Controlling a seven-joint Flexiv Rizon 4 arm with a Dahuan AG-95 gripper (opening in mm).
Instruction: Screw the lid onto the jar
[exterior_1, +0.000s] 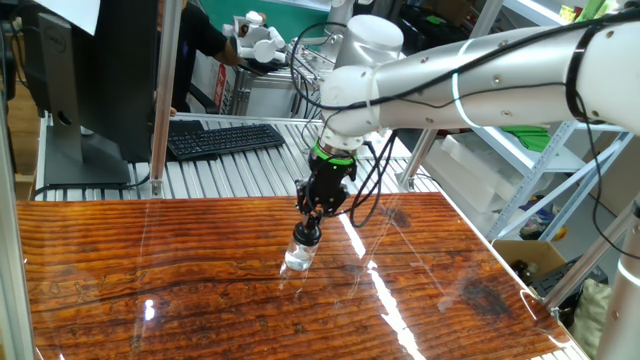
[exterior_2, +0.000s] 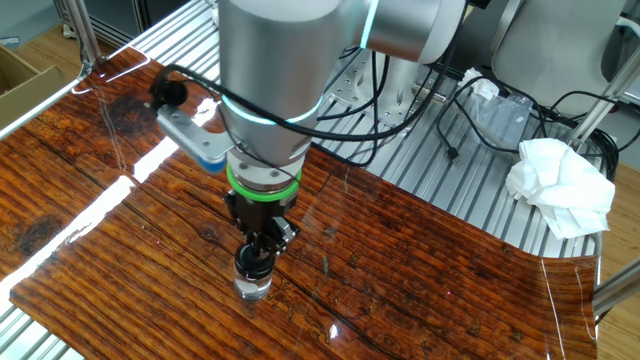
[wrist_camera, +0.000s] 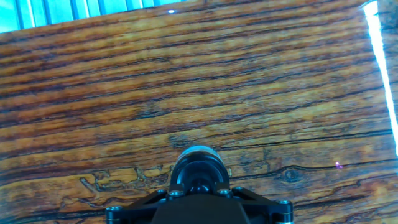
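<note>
We find the gripper (exterior_1: 308, 232) closed around the lid (exterior_2: 254, 261), which sits atop the jar (exterior_1: 298, 260). The jar stands upright on the wooden table (exterior_1: 200, 260), directly under the arm (exterior_1: 470, 75).

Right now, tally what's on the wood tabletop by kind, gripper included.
Clear jar: 1
Dark lid, on the jar's mouth: 1
Gripper, closed around the lid: 1
Total: 3
</note>
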